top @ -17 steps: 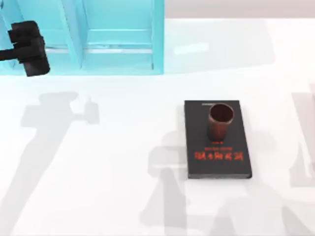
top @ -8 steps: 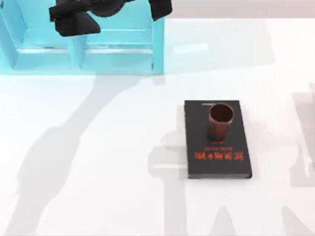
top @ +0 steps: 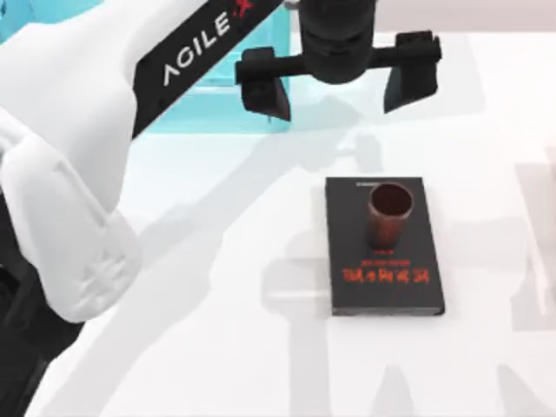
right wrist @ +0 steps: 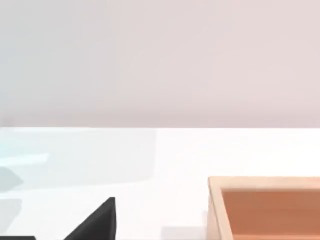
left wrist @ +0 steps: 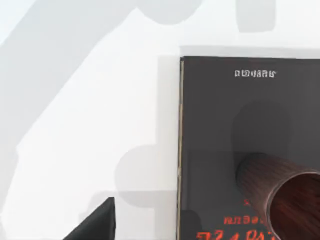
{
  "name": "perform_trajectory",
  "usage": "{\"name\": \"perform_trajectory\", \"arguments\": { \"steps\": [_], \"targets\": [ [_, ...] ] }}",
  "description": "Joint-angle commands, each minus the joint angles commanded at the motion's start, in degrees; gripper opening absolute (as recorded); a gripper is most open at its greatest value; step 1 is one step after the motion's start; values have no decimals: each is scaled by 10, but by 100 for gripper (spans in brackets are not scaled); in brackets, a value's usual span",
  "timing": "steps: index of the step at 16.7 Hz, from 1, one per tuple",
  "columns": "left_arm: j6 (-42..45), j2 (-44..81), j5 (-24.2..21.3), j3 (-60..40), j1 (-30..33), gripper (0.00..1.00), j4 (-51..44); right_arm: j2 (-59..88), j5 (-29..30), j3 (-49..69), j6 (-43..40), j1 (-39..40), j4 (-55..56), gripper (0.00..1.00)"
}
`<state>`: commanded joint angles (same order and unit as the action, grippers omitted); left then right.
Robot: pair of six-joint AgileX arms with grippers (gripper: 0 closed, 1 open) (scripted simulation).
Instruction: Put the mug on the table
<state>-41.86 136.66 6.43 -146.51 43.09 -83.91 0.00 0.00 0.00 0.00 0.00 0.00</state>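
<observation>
Table (top: 200, 365), white and glossy, carries everything and shows grey arm shadows across its middle. Turquoise shelf (top: 187, 104) stands along the far edge at the top view's left, partly behind the left arm.

Left arm (top: 78, 130) reaches in from the left side and runs diagonally toward the far middle. Writing on its black section reads "AGILE" with a small red mark after it.

Left end effector (top: 337, 85) hangs over the table beyond the far end of the book, fingers spread wide and holding nothing. Judged from this pose, it is lined up for a reach down onto the mug, the gap being plainly broader than the cup.

Book (top: 383, 247), black and flat, lies right of centre. Red lettering runs across its near half and small pale print sits at its far end; neither can be read as words.

Mug (top: 388, 215), reddish-brown with a dark inside, stands upright on the far half of the book, not on the table. No handle shows. In the left wrist view the mug (left wrist: 280, 192) sits close by on the cover.

Right end effector: whether its fingers are wide or narrow cannot be told. The right wrist view takes in a light wooden box (right wrist: 265, 210) on the table.
</observation>
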Motion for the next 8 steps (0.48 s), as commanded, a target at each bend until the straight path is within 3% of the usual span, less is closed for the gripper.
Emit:
{"name": "perform_trajectory", "arguments": {
  "steps": [8],
  "targets": [
    [-52,121,18,-188,69,100,-134,0,0,0,0,0,0,100]
  ]
}}
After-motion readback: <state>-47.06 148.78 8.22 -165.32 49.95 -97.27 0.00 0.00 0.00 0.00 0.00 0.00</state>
